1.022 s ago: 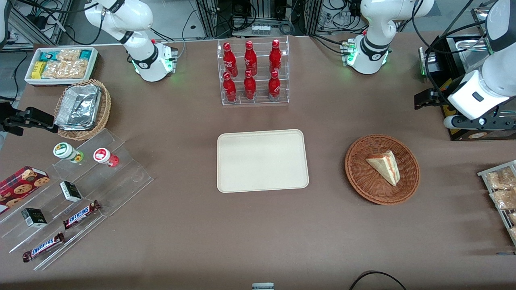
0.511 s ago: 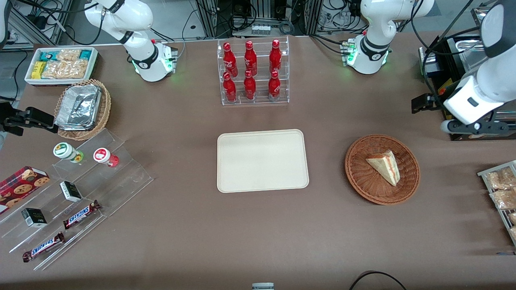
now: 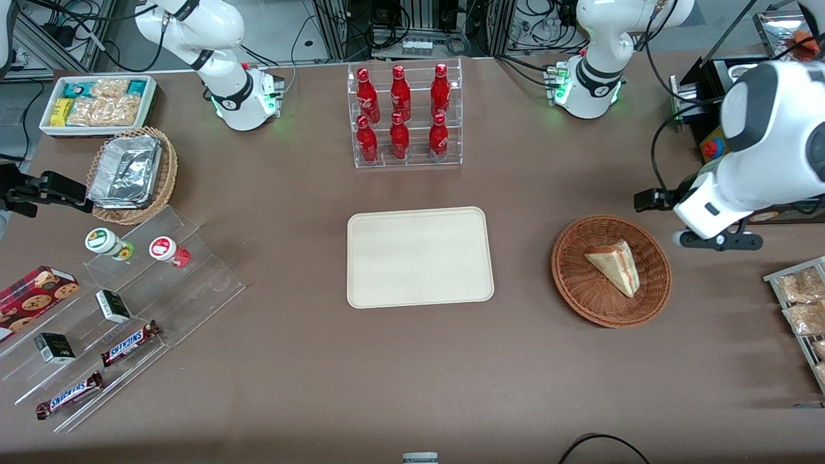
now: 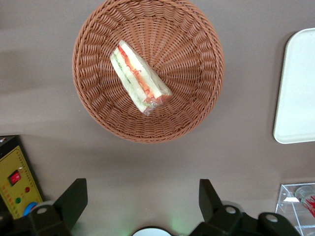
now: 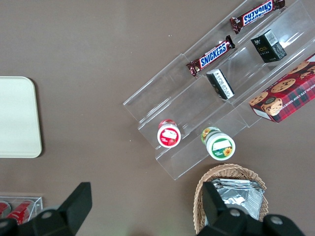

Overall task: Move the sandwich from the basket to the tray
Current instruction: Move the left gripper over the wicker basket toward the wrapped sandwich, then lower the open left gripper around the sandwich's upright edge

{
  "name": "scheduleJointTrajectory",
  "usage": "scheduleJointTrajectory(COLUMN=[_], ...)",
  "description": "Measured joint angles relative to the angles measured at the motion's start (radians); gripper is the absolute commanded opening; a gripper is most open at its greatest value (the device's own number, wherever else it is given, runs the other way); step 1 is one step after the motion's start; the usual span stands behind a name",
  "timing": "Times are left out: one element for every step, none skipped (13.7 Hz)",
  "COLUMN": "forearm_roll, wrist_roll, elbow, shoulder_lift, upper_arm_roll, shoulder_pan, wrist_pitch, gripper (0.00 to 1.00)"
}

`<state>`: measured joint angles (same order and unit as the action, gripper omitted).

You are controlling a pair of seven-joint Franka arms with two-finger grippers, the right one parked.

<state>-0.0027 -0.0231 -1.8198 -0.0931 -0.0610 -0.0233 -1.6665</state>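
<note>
The sandwich (image 4: 140, 82) lies in the basket (image 4: 197, 105), untouched. The tray (image 3: 420, 256) sits beside the basket on the surface (image 3: 412, 361). The claw (image 4: 142, 204) hovers above, seemingly just off the basket's rim, fingers (image 4: 74, 199) spread apart, holding nothing.

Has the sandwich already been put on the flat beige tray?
No, the sandwich lies in the basket, the tray is bare, and the open end effector hangs above the table beside the basket.
</note>
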Motion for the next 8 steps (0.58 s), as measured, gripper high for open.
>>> scheduleJointTrajectory(forearm_roll=[0.0,0.0,0.0,0.0,0.0,0.0,0.0,0.0], wrist_roll=[-0.007,-0.015,-0.02,-0.023,-0.024,-0.025,-0.028,-0.037], elbow=[-0.022,-0.04,-0.054,-0.065,-0.075,-0.086,-0.101,-0.118], shoulder_lift=[-0.005,-0.01,-0.017,-0.025,-0.034,-0.042,-0.051,-0.058], upper_arm_roll=[0.001,0.002,0.003,0.005,0.006,0.008,0.01,0.011], shoulder_pan=[0.001,0.001,0.001,0.002,0.002,0.003,0.003,0.004], wrist_pitch=[-0.03,-0.057,-0.082,-0.103,-0.126,-0.153,-0.185,-0.22], gripper=[1.0,1.0,1.0,1.0,1.0,1.0,1.0,1.0])
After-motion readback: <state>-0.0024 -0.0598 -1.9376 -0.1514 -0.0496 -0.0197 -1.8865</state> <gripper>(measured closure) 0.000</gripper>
